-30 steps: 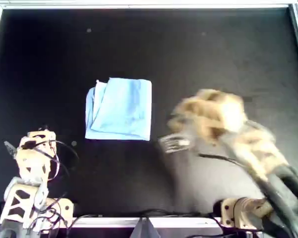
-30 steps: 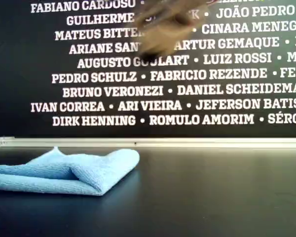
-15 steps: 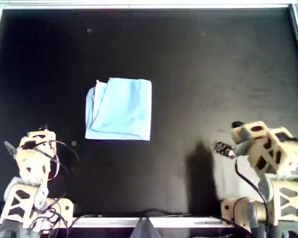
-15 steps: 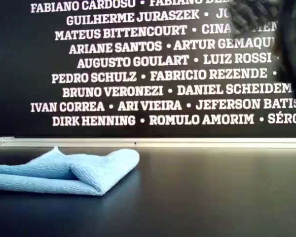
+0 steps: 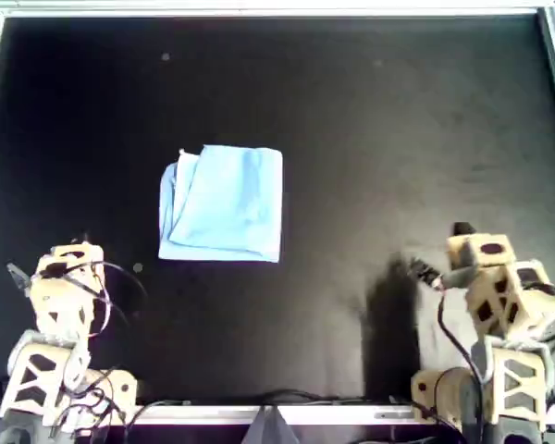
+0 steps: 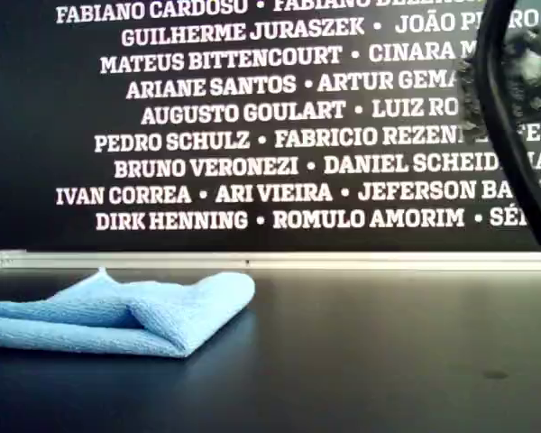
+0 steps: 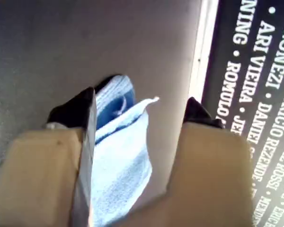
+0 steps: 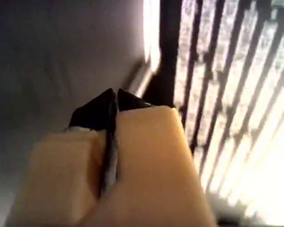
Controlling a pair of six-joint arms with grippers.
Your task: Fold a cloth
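1. The tan arm [image 5: 488,282] at the overhead view's right has pulled back. A second ago it was a blur just beside the light blue, finely ribbed square cloth [image 5: 224,203]. Now it sits tucked up at the near edge of the black counter [image 5: 398,111], well apart from the fabric.
2. The cloth has not shifted. It lies left of centre in the overhead view, doubled into a compact rectangle, with the layer edges slightly uneven on that view's left side.
3. My first end effector [image 7: 141,101] is spread wide with nothing in it; the cloth shows beyond its tips.
4. My second end effector [image 8: 117,94] has its tips pressed together on nothing.
5. I read this as the fold being done and the arm retreating to rest.
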